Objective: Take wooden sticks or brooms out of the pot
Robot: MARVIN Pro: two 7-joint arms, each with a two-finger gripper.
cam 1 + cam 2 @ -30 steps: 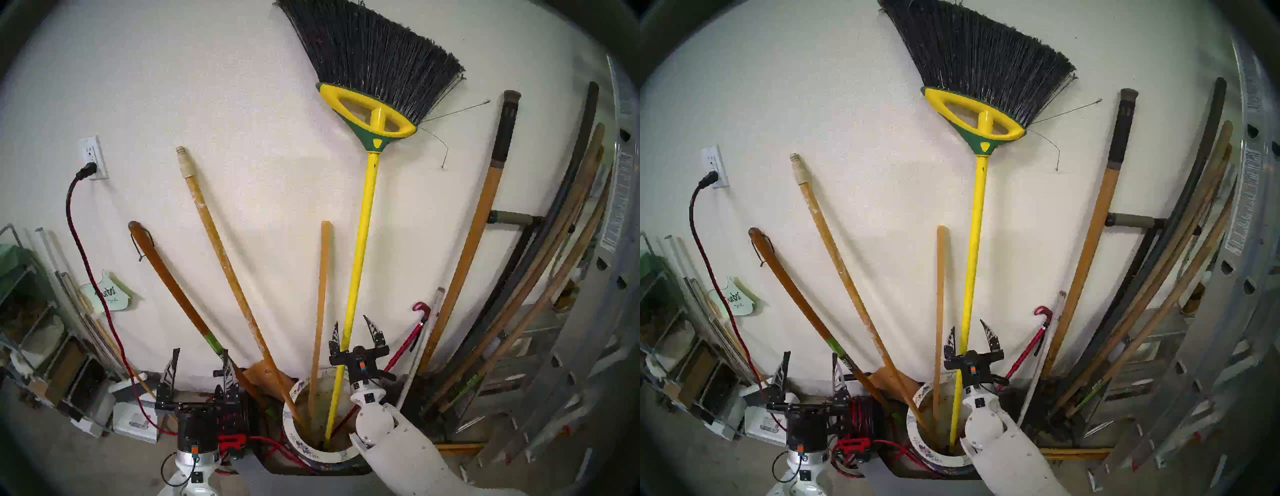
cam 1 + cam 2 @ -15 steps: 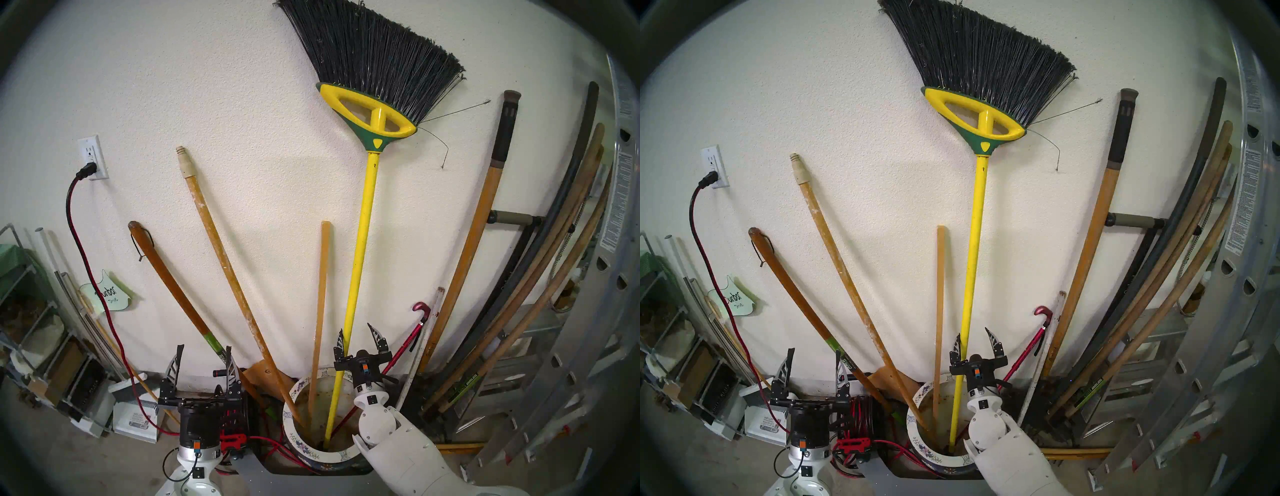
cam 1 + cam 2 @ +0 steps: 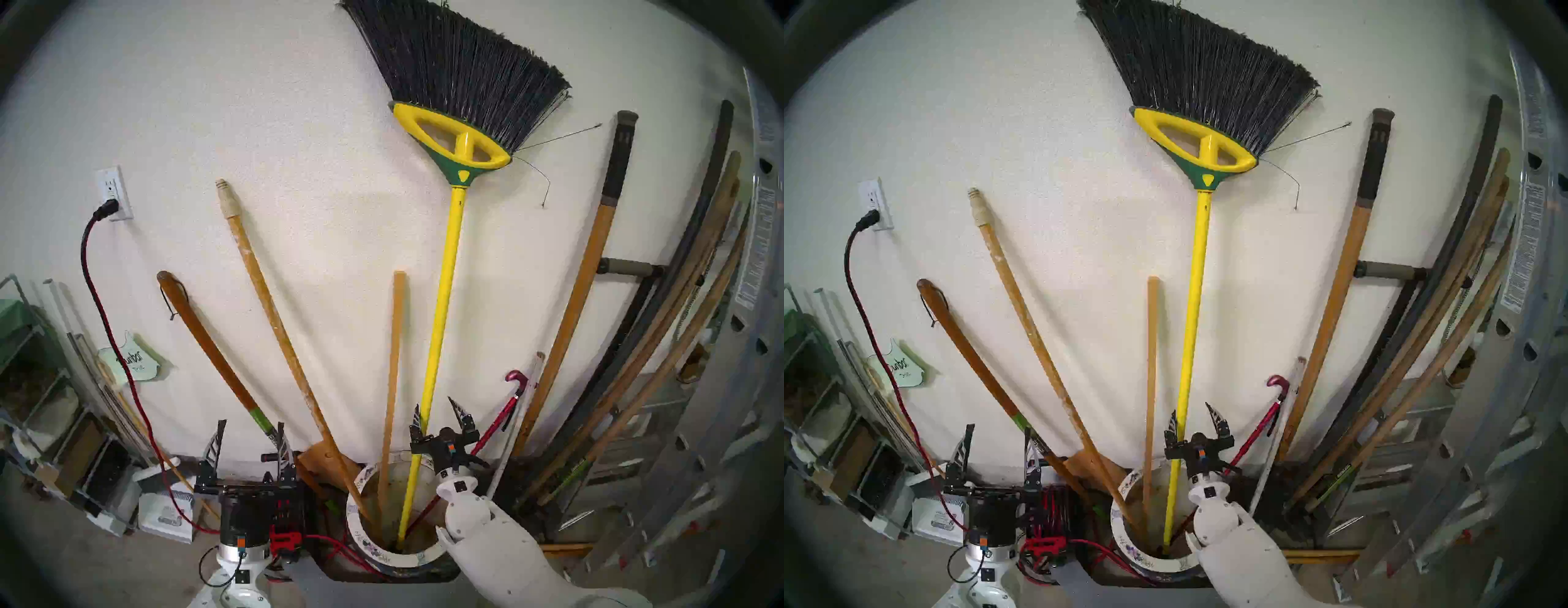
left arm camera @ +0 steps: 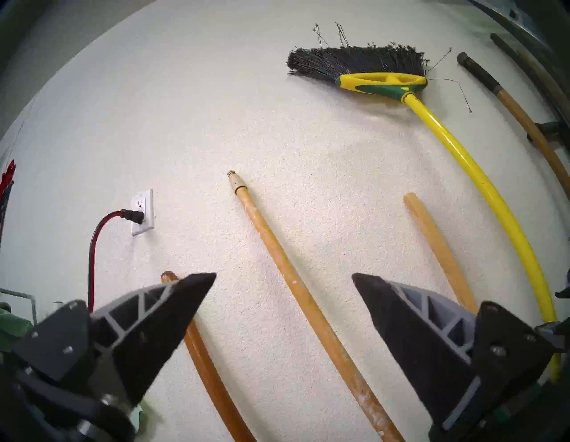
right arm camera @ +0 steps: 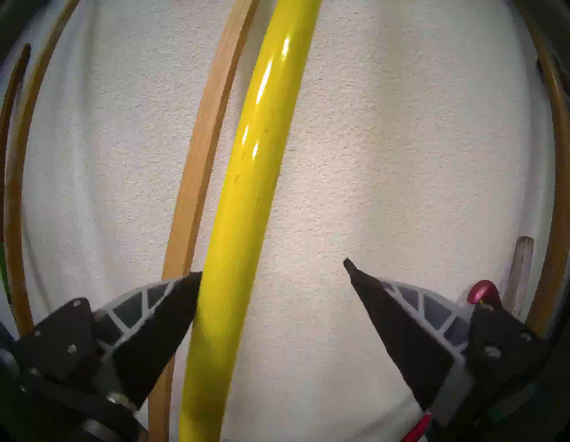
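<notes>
The pot (image 3: 354, 496), with a white flowered rim, stands on the floor by the wall and also shows in the right head view (image 3: 1122, 494). In it stand the yellow-handled broom (image 3: 441, 310) (image 3: 1193, 310) (image 4: 481, 173) (image 5: 246, 185), the long pale pole (image 3: 271, 305) (image 3: 1026, 314) (image 4: 271, 243) and the short slat (image 3: 394, 361) (image 3: 1152, 361) (image 4: 438, 247) (image 5: 197, 185). My right gripper (image 3: 433, 402) (image 3: 1190, 407) (image 5: 273, 268) is open around the broom handle just above the pot; the handle lies against its left finger. My left gripper (image 3: 250, 424) (image 3: 998, 427) (image 4: 283, 274) is open and empty, left of the pot.
A red cane (image 3: 502, 418) stands in the pot too, and a dark brown handle with a green band (image 3: 212, 348) leans by it. Several long tool handles (image 3: 572, 318) and an aluminium ladder (image 3: 700, 424) crowd the right. A red-black cord (image 3: 106, 318) hangs from an outlet (image 3: 112, 193); shelves (image 3: 34, 403) stand at the left.
My right gripper has sunk a little along the yellow handle, toward the pot, still open. My left gripper has shifted slightly right. The sticks and the broom stand as before.
</notes>
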